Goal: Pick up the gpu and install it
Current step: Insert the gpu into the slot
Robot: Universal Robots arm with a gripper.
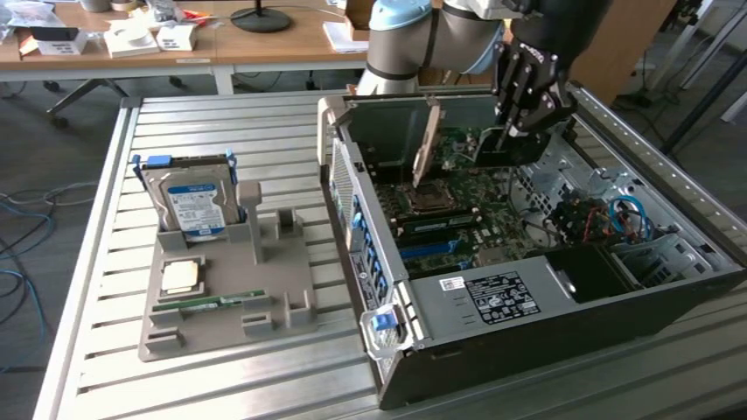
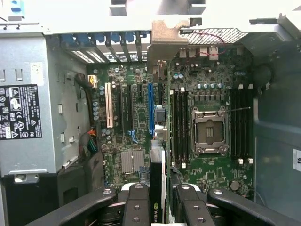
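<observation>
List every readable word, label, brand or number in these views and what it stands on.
No text is clear enough to quote.
gpu, gripped in the pincer: a green logo mark, with lettering too small to read.
Black label inside the case: white print, too small.
Hard drive label: blue and white, blurred.
White sticker beside the black label: too small.

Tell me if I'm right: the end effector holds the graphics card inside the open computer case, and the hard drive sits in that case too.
Not quite: the exterior view shows the hard drive standing in the grey holder beside the computer case, not in it. The end effector does hold the gpu inside the case.
</observation>
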